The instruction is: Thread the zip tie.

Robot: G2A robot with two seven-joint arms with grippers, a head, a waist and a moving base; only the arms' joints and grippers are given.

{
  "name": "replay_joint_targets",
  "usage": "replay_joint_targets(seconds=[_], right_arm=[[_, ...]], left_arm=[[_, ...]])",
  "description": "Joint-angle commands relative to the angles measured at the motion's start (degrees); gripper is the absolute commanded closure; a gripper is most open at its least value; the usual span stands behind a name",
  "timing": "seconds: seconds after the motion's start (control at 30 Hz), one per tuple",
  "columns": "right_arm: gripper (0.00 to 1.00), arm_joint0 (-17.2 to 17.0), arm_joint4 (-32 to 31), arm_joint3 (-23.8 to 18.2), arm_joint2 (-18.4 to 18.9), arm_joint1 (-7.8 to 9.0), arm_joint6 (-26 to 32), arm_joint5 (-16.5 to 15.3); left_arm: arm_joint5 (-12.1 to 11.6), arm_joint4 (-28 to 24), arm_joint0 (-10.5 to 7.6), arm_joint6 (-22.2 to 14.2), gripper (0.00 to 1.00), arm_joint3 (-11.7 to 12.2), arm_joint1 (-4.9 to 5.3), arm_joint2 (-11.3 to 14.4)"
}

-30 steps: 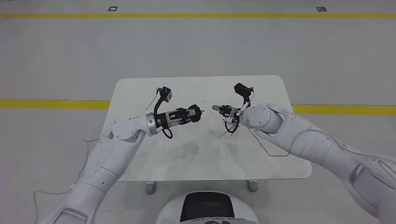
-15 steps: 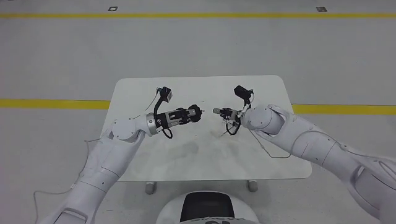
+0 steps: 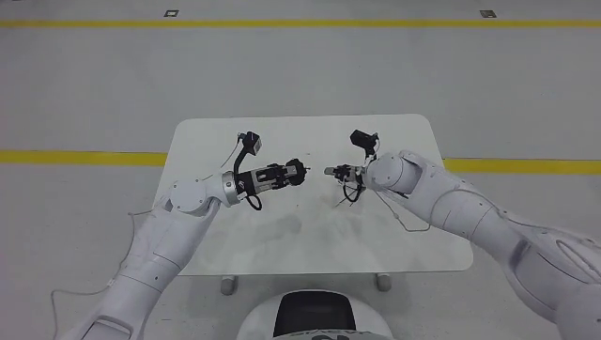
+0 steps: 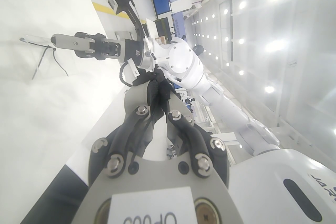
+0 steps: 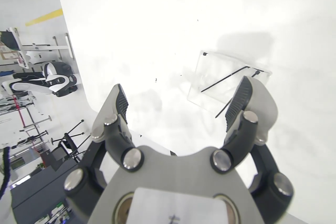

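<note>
One arm has moved: the right arm's wrist has rolled a touch. The right gripper [image 5: 182,86] is spread wide, one finger just beside the clear square plastic plate [image 5: 207,72] carrying the thin black zip tie [image 5: 223,78]; threading looks unstarted. The left gripper [image 4: 157,79], fingers pressed together, hangs well apart from that plate.

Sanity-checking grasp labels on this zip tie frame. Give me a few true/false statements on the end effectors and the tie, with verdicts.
1. The right end effector is open. True.
2. The left end effector is open. False: its fingers are shut together.
3. The zip tie is white. False: it is black.
4. The zip tie is at a clear plate close to the right end effector. True.
5. The two end effectors touch above the table. False: the top view shows a gap between them.
</note>
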Motion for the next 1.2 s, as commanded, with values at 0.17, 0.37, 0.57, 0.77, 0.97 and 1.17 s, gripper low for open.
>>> replay_joint_targets(seconds=[0.17,0.37,0.57,0.77,0.97,1.17], right_arm=[[0.0,0.68,-5.78,8.48,0.0,-5.45,5.36,0.0],[0.0,1.05,-8.24,14.96,0.0,-10.05,6.59,0.0],[0.0,1.29,-9.92,19.53,0.0,-13.43,7.4,0.0],[0.0,1.7,-11.07,22.58,0.0,-15.94,8.15,0.0],[0.0,1.74,-11.14,22.63,0.0,-16.03,8.15,0.0],[0.0,1.25,-11.67,22.53,0.07,-16.02,6.95,-0.02]], left_arm=[[0.0,0.0,0.0,0.0,1.0,0.0,0.0,0.0],[0.0,0.0,0.0,0.0,1.0,0.0,0.0,0.0],[0.0,0.0,0.0,0.0,1.0,0.0,0.0,0.0],[0.0,0.0,0.0,0.0,1.0,0.0,0.0,0.0],[0.0,0.0,0.0,0.0,1.0,0.0,0.0,0.0],[0.0,0.0,0.0,0.0,1.0,0.0,0.0,0.0]])
